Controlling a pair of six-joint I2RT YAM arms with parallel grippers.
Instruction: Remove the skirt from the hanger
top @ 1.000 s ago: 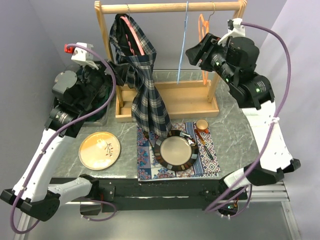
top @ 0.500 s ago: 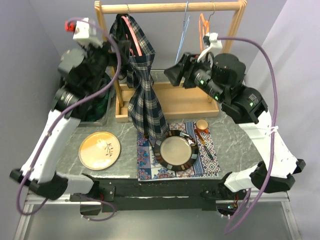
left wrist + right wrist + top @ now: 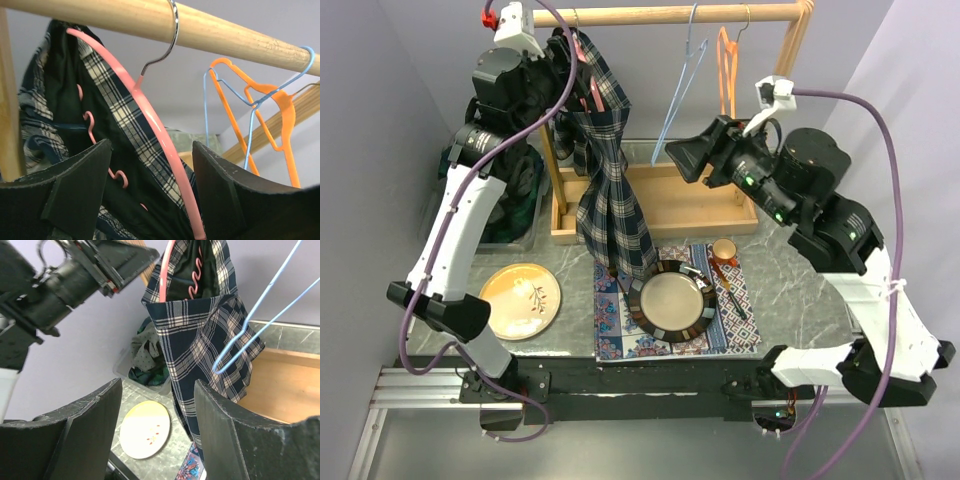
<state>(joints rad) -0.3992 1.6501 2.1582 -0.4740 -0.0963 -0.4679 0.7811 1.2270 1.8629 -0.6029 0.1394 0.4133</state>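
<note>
A dark plaid skirt (image 3: 610, 200) hangs on a pink hanger (image 3: 590, 85) from the wooden rail (image 3: 650, 14) at the rack's left end. My left gripper (image 3: 560, 60) is raised beside the hanger's top and is open. In the left wrist view the pink hanger arm (image 3: 150, 115) and the skirt (image 3: 115, 110) run between its open jaws (image 3: 151, 150), and the jaws touch neither. My right gripper (image 3: 685, 160) is open and empty, right of the skirt. In its wrist view the open jaws (image 3: 157, 385) face the skirt (image 3: 200, 340).
A blue wire hanger (image 3: 678, 100) hangs tilted close to my right gripper, with an orange hanger (image 3: 725, 60) further right. A bin of clothes (image 3: 520, 200) stands left of the rack. A yellow plate (image 3: 520, 300), a dark plate (image 3: 670, 300) on a patterned mat (image 3: 620, 325) and a small cup (image 3: 724, 249) lie in front.
My left arm has moved to the top of the pink hanger. My right arm has swung left and towards the front. The blue hanger now tilts.
</note>
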